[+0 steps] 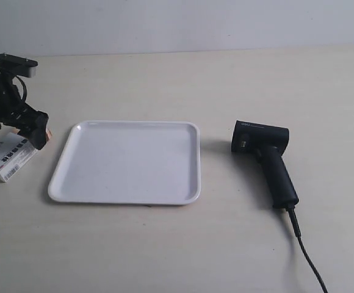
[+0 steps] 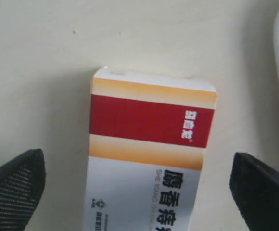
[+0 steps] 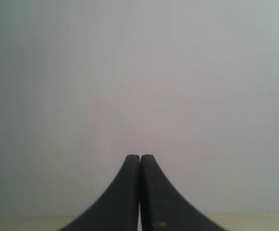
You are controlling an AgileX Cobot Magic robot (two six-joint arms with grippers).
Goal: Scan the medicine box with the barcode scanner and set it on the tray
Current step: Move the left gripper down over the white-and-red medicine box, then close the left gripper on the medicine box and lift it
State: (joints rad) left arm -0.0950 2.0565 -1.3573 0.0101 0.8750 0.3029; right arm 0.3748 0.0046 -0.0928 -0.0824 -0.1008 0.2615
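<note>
A: So, where's the medicine box [image 2: 149, 144]?
B: Flat on the table [image 1: 226, 244], near the tray [image 1: 125, 162], between the wide-spread fingers [image 2: 14, 192] of the left gripper [image 2: 137, 168], gaps either side.
A: And the right gripper [image 3: 140, 161]?
B: Clenched. The barcode scanner [image 1: 268, 155] lies well apart, past the tray's opposite edge.

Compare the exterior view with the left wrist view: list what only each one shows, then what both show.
Only the exterior view: the barcode scanner with its cable, lying apart from the tray, and the tray's whole outline with nothing on it.
Only the left wrist view: the red band and the print on the medicine box at close range, and the left gripper open, straddling the box without touching it.
Both: the box lying on the table next to the tray's edge, with the gripper over it.
</note>
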